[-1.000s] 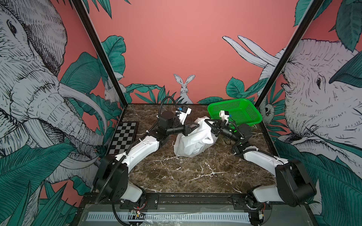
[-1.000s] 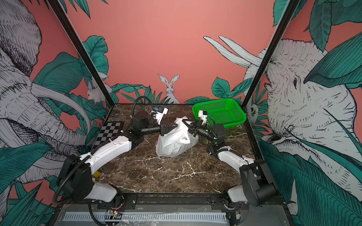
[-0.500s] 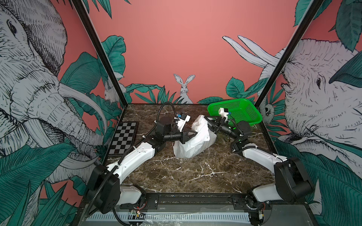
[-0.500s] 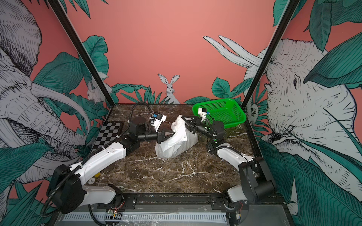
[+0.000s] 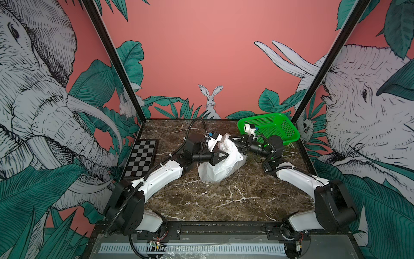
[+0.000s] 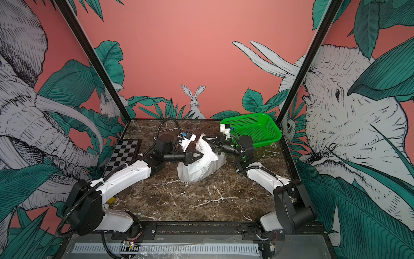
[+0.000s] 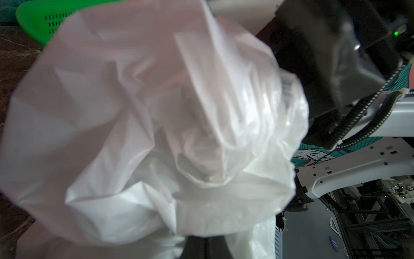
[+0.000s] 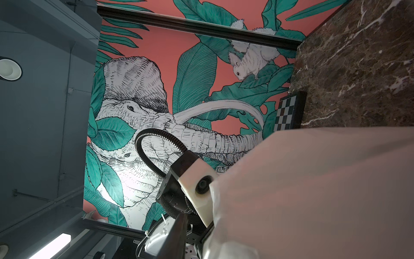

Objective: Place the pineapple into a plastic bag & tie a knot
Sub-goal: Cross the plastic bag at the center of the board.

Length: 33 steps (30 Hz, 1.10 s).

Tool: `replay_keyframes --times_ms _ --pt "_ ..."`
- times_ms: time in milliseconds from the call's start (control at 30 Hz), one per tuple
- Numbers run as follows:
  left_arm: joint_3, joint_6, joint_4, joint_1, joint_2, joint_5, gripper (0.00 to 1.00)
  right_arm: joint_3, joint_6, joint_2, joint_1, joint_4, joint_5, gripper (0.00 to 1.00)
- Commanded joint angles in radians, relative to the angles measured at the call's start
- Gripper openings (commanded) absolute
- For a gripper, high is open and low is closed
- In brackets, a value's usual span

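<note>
White crinkly plastic bag on desk; left fingers clamped on film, right fingers can't tell. I'd pull evenly, gently, since thin film tears.

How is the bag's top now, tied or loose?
Cannot tell. The top of the plastic bag is bunched between the left claw and right claw; crumpled film hides whether it is tied.

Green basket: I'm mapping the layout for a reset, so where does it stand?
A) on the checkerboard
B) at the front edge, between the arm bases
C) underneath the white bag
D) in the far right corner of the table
D: the green basket stands in the far right corner of the table, apart from the plastic bag.
</note>
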State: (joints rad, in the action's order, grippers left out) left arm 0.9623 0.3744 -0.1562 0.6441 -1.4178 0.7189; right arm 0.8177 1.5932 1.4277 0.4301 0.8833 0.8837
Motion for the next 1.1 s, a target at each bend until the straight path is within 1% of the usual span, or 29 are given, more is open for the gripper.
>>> replay_keyframes --times_ms 0,67,133,167,200,267,367,467,567,633,700,767,800,833,867,900,967,1067 --pt "0.035 -0.016 0.001 0.012 -0.012 -0.001 0.0 0.023 -0.04 0.007 0.009 -0.031 0.037 0.14" --pt "0.043 -0.013 0.003 0.013 -0.016 -0.001 0.0 0.022 -0.042 0.016 0.009 -0.025 0.038 0.01" --pt "0.046 -0.021 0.025 0.012 -0.003 -0.019 0.0 0.022 -0.03 0.028 0.01 0.011 0.039 0.0" --pt "0.045 -0.03 0.048 0.011 0.011 -0.047 0.0 0.02 -0.018 0.033 0.008 0.038 0.038 0.0" --pt "0.042 -0.04 0.063 0.009 0.027 -0.07 0.06 0.02 -0.009 0.036 0.007 0.062 0.038 0.0" --pt "0.027 -0.044 0.087 -0.008 0.073 -0.109 0.21 0.02 0.004 0.04 0.004 0.096 0.037 0.0" --pt "-0.003 -0.028 0.108 -0.057 0.154 -0.163 0.37 0.016 0.022 0.044 -0.004 0.144 0.038 0.0" --pt "-0.026 -0.004 0.115 -0.113 0.24 -0.198 0.5 0.005 0.061 0.05 -0.02 0.225 0.044 0.0" --pt "-0.03 0.032 0.093 -0.151 0.291 -0.219 0.56 -0.006 0.1 0.061 -0.033 0.308 0.051 0.0" --pt "-0.02 0.065 0.057 -0.161 0.293 -0.221 0.57 -0.009 0.129 0.073 -0.037 0.369 0.052 0.0" --pt "-0.006 0.107 0.001 -0.162 0.27 -0.201 0.56 -0.005 0.179 0.096 -0.037 0.457 0.054 0.0" --pt "0.012 0.165 -0.075 -0.161 0.23 -0.161 0.5 0.003 0.227 0.123 -0.037 0.524 0.06 0.0" --pt "0.019 0.191 -0.108 -0.162 0.213 -0.142 0.48 0.006 0.223 0.123 -0.037 0.524 0.068 0.0" --pt "0.027 0.219 -0.147 -0.161 0.19 -0.126 0.43 0.008 0.22 0.123 -0.037 0.525 0.072 0.0" --pt "0.035 0.244 -0.184 -0.159 0.165 -0.08 0.39 0.012 0.218 0.123 -0.037 0.524 0.077 0.0" --pt "0.042 0.262 -0.209 -0.159 0.147 -0.061 0.37 0.015 0.22 0.123 -0.036 0.524 0.083 0.0" --pt "0.053 0.293 -0.256 -0.154 0.114 -0.038 0.34 0.021 0.221 0.123 -0.036 0.525 0.093 0.0" --pt "0.067 0.293 -0.27 -0.141 0.09 -0.032 0.3 0.018 0.223 0.123 -0.036 0.524 0.095 0.0"
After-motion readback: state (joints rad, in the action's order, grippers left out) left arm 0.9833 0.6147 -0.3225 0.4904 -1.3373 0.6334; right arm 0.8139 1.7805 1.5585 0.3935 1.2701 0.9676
